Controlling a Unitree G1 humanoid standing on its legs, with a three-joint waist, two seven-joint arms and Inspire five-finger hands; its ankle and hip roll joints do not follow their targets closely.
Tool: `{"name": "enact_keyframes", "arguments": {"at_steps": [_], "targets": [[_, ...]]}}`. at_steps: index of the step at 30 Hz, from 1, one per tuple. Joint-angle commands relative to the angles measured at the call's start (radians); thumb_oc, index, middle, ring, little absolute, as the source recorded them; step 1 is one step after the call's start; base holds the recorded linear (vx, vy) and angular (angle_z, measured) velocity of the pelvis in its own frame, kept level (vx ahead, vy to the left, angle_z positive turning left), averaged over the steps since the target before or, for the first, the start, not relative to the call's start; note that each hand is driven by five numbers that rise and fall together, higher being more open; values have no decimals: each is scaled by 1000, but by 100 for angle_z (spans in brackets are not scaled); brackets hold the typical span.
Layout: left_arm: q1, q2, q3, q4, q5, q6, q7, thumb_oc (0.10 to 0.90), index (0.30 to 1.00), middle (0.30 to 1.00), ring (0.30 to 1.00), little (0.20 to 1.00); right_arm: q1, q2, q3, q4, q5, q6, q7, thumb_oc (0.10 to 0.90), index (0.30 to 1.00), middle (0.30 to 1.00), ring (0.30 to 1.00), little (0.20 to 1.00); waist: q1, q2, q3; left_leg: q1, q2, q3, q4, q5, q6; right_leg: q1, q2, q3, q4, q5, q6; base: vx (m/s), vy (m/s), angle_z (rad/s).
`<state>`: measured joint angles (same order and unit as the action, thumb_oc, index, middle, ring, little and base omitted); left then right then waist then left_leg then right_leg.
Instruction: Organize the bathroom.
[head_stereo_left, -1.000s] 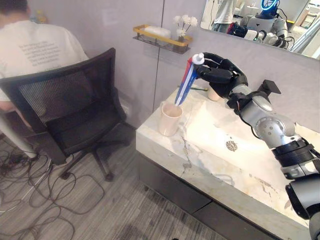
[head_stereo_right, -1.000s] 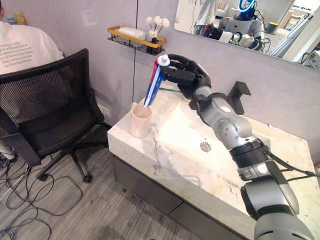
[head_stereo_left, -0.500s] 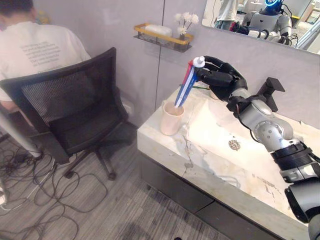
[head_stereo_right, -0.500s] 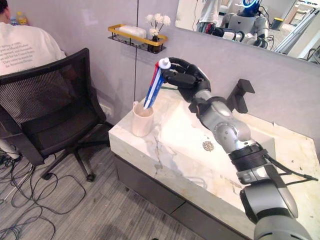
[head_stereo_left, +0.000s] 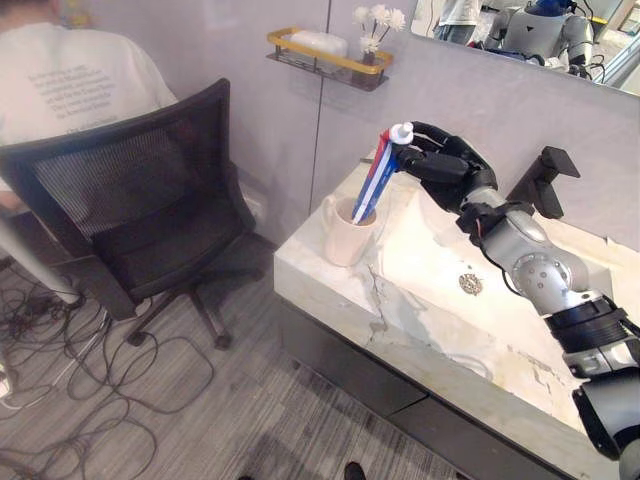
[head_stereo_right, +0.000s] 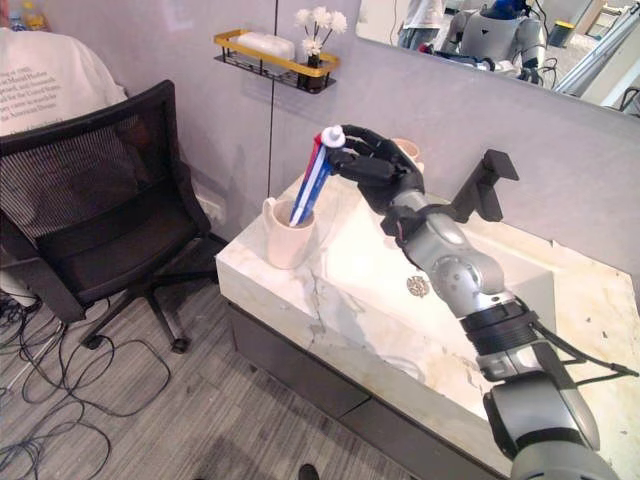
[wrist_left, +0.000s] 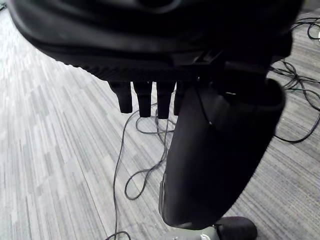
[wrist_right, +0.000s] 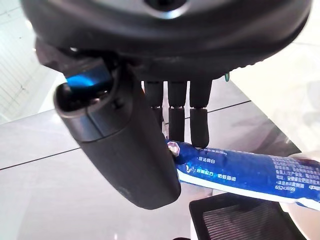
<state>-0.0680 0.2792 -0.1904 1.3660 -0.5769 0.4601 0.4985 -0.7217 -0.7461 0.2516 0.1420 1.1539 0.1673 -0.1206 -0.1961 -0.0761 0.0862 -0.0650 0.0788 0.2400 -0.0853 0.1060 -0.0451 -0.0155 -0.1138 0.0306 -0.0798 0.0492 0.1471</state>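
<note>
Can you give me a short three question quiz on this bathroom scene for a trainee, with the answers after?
1. True or false: the right hand is holding the toothpaste tube near its cap end.
2. Where is the lower end of the tube? A) flat on the counter B) inside the cream mug C) on the gold wall shelf
3. Fill in: the mug stands near the counter's corner, on the side of the black office ____.

Key:
1. True; the fingers close on it just below the white cap.
2. B
3. chair

The left hand hangs relaxed above the floor.
</note>
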Motion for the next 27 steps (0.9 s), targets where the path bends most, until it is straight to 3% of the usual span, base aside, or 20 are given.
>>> {"name": "enact_keyframes", "arguments": {"at_steps": [1,14,21,27], "targets": [[33,59,-22,104,54,24,32,800,900,900,900,900,-114,33,-185,-54,33,-175,21,400,300,300,300,300,17,-42,-46,-15,51,-23,234,-200,-10,-104,-33,53,110,-22,53,-31,18,0],[-2,50,-36,100,52,17,37,800,900,900,900,900,-68,64,-199,-104,12,-221,31,400,300,300,300,300,20,-59,22,-92,58,-49,374,-242,-3,-137,-39,48,189,-41,44,-57,34,1],[-53,50,-54,89,41,21,51,800,900,900,900,900,-62,88,-193,-135,-17,-273,45,400,300,300,300,300,7,-64,82,-178,59,-53,525,-300,17,-195,-44,45,278,-59,29,-127,63,-1],[-75,44,-68,87,20,14,68,800,900,900,900,900,-47,96,-204,-161,-4,-281,54,400,300,300,300,300,-12,-64,109,-225,61,-55,636,-357,34,-224,-48,49,331,-67,25,-70,40,-8]]}}
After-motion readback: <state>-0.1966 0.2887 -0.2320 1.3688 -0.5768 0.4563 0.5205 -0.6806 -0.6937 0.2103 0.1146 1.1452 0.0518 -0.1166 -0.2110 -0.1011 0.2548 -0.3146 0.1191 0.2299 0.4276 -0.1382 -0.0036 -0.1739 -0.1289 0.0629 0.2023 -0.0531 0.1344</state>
